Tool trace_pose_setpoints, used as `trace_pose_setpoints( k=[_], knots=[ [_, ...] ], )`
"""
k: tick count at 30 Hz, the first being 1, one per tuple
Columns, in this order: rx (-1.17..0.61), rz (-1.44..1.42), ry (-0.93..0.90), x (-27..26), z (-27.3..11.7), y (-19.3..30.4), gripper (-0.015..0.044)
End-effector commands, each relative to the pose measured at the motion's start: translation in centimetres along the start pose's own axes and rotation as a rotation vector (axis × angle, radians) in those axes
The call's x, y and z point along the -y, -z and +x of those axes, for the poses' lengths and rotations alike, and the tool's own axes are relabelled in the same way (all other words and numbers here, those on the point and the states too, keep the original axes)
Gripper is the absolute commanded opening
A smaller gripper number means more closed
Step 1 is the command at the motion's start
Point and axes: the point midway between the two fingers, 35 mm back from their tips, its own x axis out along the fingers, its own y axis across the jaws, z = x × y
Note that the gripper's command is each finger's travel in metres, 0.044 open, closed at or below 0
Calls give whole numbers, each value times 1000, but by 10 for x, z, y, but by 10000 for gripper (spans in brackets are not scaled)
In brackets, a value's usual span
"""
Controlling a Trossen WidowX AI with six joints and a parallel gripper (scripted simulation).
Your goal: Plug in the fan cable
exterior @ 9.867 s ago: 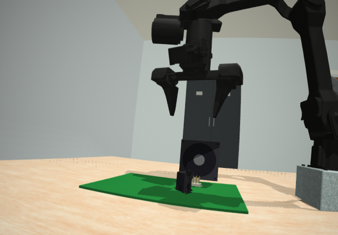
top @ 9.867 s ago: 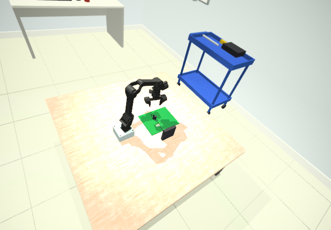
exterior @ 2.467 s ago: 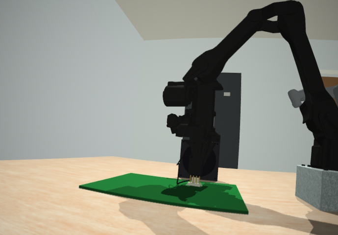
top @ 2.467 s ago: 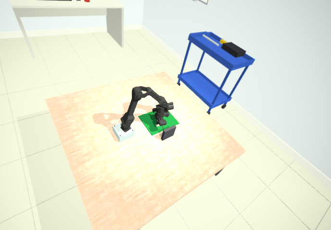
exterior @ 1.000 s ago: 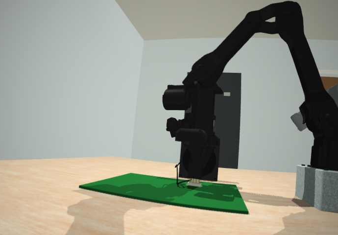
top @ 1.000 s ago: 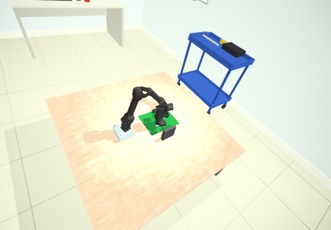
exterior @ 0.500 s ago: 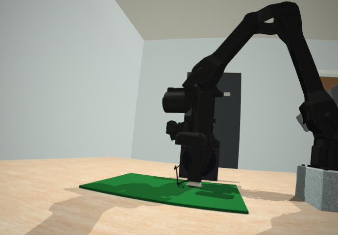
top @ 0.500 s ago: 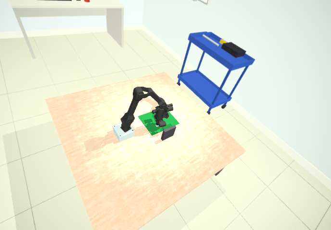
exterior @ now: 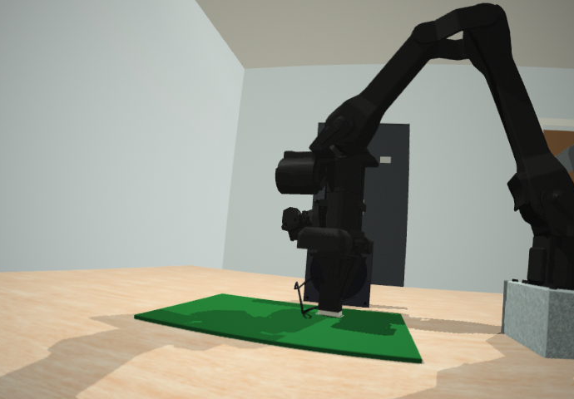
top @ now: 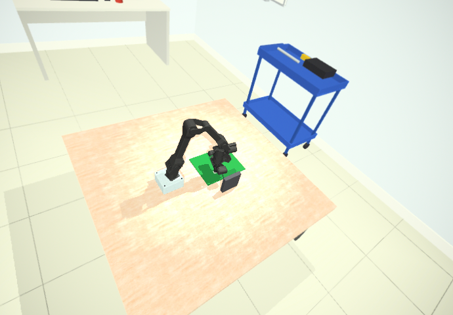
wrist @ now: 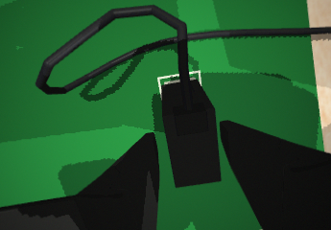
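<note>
plug seated, jaws letting go

the step in hand is the release; the plug (wrist: 192, 139) stands upright on the white-outlined header (wrist: 178, 80) on the green board (exterior: 231, 319), and in the exterior view its pale base sits right at the board's surface, so it looks pushed home, though how fully cannot be told; the jaws of the gripper (wrist: 188, 158) stand apart, a strip of green showing on either side of the plug, so they clamp nothing; the cable (wrist: 101, 29) loops off over the board toward the fan (top: 230, 181) on the worktop (top: 160, 237); the next move, as i judge it, calls for a straight lift upward, jaws kept wide, without brushing plug, cable loop or board.
</note>
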Motion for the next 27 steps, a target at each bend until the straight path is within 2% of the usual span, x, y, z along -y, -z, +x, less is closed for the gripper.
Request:
trace_pose_setpoints(
  k=[1, 2, 5, 9, 14, 24, 27],
  knots=[
    [0, 0, 1, 0, 0, 0, 236],
    [0, 0, 1, 0, 0, 0, 260],
    [0, 0, 1, 0, -3, 0, 260],
    [-3, -6, 5, 0, -52, -1, 260],
    [-3, -6, 6, 0, -56, 1, 260],
    [-14, -6, 8, 22, -57, 111, 260],
    [-14, -6, 8, 23, -55, 118, 260]
  ],
)
